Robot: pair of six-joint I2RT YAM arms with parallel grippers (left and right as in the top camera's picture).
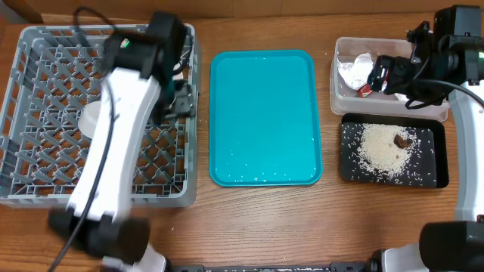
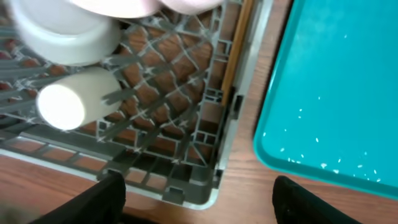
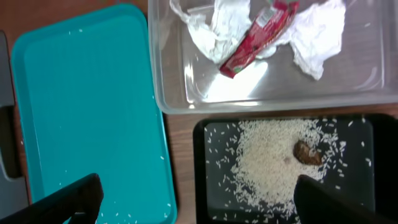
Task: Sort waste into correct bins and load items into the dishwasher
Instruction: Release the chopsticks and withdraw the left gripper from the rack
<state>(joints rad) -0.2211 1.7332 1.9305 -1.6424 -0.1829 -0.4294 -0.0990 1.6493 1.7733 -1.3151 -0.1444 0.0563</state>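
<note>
Separating dish rack from clear tub lies teal tray; both arms' jaws spread.

You saw both arms built from white tubular links joined by black housings. On the left arm, a black cable lay along the white link, and a small green light showed on the black wrist housing. The right arm carried looped black cables near its wrist. The fingers were matte black with blunt tips.
</note>
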